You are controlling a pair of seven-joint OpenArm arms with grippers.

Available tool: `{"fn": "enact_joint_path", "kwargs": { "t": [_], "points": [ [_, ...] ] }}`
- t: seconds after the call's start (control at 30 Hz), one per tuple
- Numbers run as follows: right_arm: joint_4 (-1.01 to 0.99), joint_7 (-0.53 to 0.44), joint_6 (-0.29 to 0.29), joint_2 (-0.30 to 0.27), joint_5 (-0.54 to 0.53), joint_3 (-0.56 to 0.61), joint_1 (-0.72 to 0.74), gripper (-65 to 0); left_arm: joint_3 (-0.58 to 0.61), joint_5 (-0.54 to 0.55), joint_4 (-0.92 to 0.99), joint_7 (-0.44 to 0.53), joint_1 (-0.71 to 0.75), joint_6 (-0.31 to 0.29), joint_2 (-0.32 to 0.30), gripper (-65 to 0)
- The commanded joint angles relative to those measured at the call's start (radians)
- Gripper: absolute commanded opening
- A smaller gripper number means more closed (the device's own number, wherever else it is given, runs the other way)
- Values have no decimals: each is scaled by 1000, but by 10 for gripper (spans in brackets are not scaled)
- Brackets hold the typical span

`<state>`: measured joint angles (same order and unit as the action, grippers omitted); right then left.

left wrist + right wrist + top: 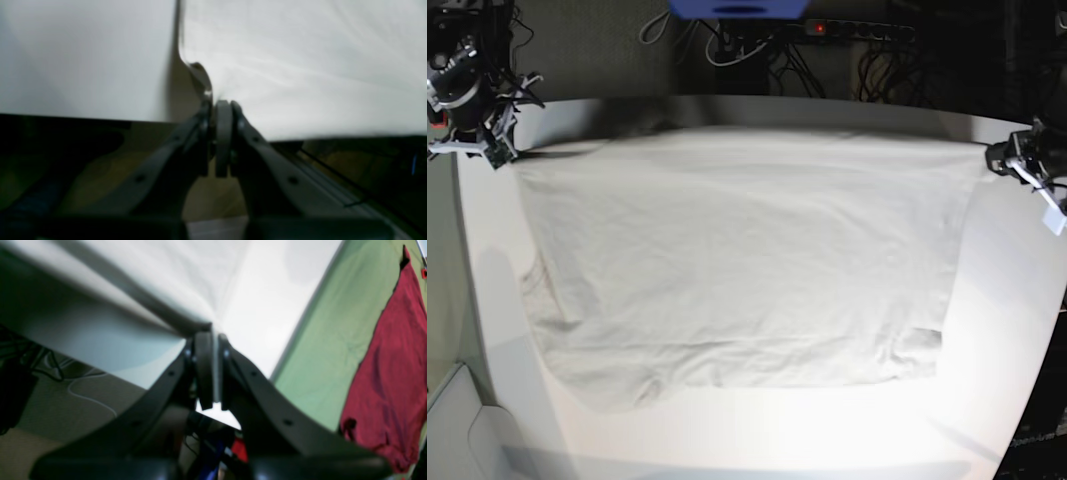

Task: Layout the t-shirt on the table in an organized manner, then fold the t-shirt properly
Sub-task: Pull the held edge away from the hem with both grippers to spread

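T-shirt (pixel 747 260) stretched crosswise between both arms' fingers (pixel 224 133).

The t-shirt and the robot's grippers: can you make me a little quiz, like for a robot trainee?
1. True or false: the left gripper and the right gripper each pinch the t-shirt.
2. Fill in: the t-shirt is stretched out over a white ____.
3. Which colour is the cloth on the far right of the right wrist view? A) yellow B) dark red C) black

Key: 1 true; 2 table; 3 B
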<state>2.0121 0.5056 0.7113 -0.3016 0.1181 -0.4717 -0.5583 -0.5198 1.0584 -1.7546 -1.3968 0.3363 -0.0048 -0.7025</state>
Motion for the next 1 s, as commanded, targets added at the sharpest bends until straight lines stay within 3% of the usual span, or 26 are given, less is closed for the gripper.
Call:
{"fn": "enact_joint_path", "kwargs": {
  "t": [0.0, 0.33, 0.63, 0.7, 0.87, 0.97],
  "points": [
    [14, 0, -13, -11, 10, -26, -24, -646, -10, 35, -9, 1, 4, 7, -36, -648],
    [14, -6, -13, -14, 10, -32, -128, -646, -9, 69, -9, 1, 48, 7, -87, -648],
    [12, 0, -13, -1, 10, -26, -76, -644, -9, 44, -6, 1, 27, 7, -81, -646],
    [12, 0, -13, 6, 36, -25, -62, -617, -9, 44, -6, 1, 20, 7, -81, -645],
    [11, 0, -13, 14, 93, -11, -38, -474, -6, 44, -6, 1, 22, 7, -87, -638],
    [11, 0, -13, 14, 101, -8, -9, -417, 25, 44, -6, 1, 17, 7, -90, -547]
  ]
}}
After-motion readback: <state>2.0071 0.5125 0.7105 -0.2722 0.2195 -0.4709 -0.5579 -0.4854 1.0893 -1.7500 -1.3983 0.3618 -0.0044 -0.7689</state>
